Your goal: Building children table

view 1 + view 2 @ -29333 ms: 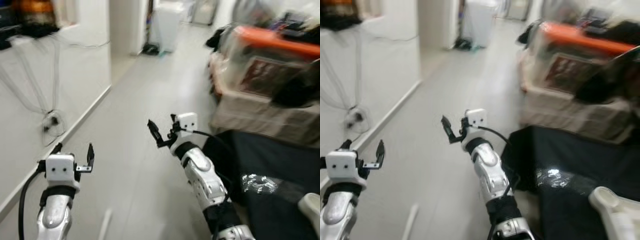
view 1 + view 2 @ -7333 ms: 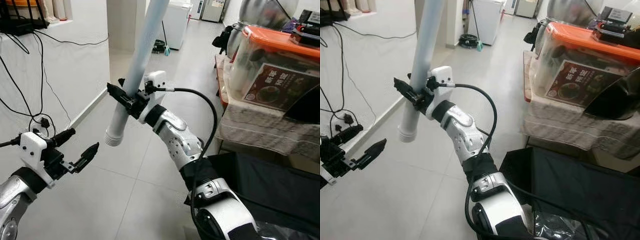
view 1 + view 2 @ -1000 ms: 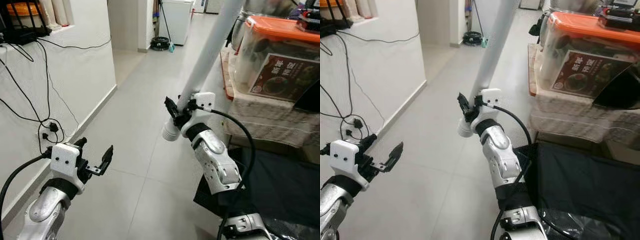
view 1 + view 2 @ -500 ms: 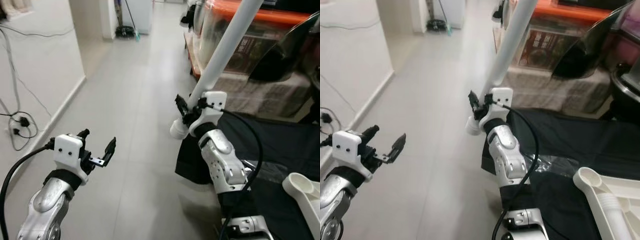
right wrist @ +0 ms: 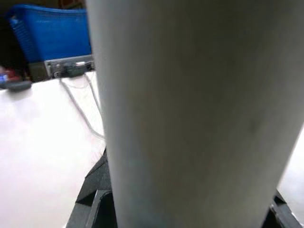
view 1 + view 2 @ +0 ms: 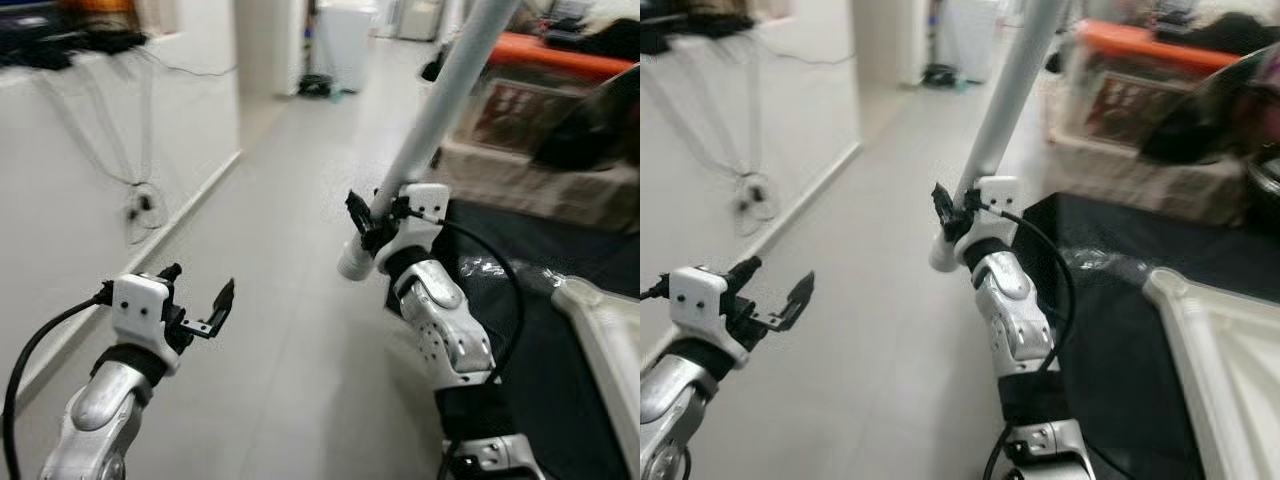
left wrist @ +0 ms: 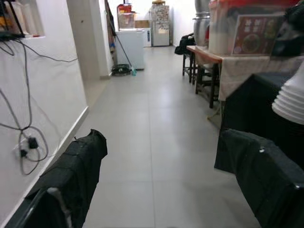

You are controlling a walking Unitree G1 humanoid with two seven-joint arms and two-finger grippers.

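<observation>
Over grey floor, right fingers (image 6: 362, 224) clamp a white table leg (image 6: 435, 120); left fingers (image 6: 222, 297) spread wide.

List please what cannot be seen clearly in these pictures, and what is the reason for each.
- White table leg: its upper end is cut off by the top edge in both eye views.
- Right tool: shut on the leg; the leg hides its fingertips in the right wrist view.
- White tabletop: cut off at the right edge.
- Orange-lidded box: label blurred by camera motion.

Bright daylight, motion-blurred head views
</observation>
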